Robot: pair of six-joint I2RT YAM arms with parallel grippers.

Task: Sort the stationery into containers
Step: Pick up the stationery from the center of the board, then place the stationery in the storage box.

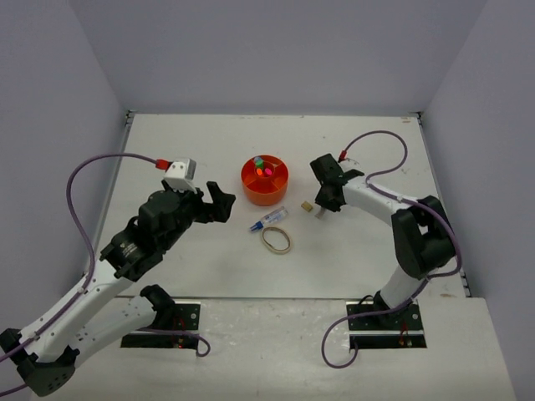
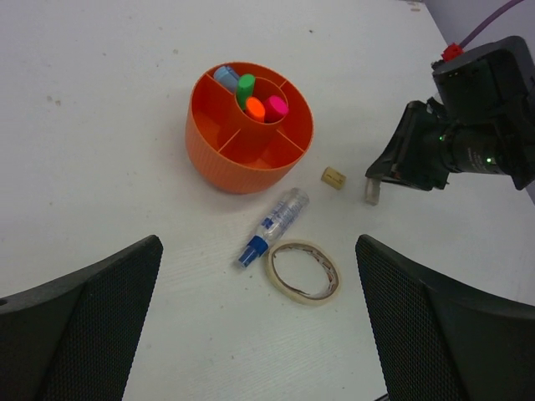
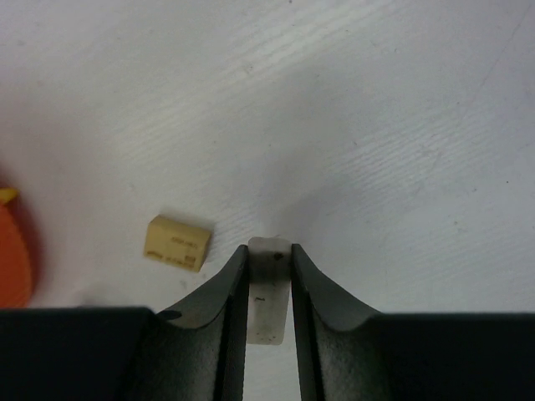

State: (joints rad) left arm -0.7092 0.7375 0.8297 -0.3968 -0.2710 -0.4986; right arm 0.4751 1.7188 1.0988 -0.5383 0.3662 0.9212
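The round orange organizer (image 1: 263,197) stands mid-table and also shows in the left wrist view (image 2: 226,163). Its centre cup holds green (image 2: 245,83), orange (image 2: 255,109) and pink (image 2: 277,106) capped highlighters, and a pastel marker (image 2: 226,77) stands in a ring compartment. The blue-tipped pen (image 1: 270,220) (image 2: 276,224) and the tan tape roll (image 1: 277,240) (image 2: 303,271) lie in front of it. A tan block (image 1: 307,205) (image 3: 177,243) lies on the table. My right gripper (image 1: 322,210) (image 3: 269,251) is shut on a pale block (image 3: 269,309) at the table surface. My left gripper (image 1: 219,200) (image 2: 257,244) is open, empty, in the air left of the pen.
The right arm's cable loops over the table behind its gripper (image 1: 393,159). The organizer's edge shows at the far left of the right wrist view (image 3: 12,259). The left arm's purple cable (image 1: 92,167) arcs along the table's left side.
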